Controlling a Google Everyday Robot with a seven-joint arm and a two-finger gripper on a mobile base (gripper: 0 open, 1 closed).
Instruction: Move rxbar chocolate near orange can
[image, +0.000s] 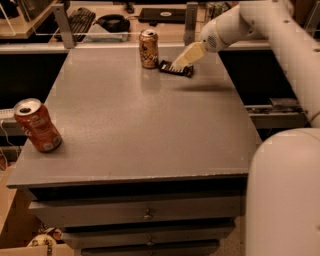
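The rxbar chocolate (175, 69), a flat black wrapper, lies on the grey table (150, 125) at the far edge, just right of the orange can (148, 48). The can is bronze with pale markings and a silver top, and it stands upright. A small gap separates bar and can. My gripper (181, 61), cream coloured, comes in from the upper right on the white arm (240, 22). Its tip is above the right part of the bar.
A red-orange can (36, 125) leans near the table's left front edge. Behind the table a desk carries a keyboard (80, 20) and other dark items. My white base (285, 195) fills the lower right. Drawers (145, 215) sit under the tabletop.
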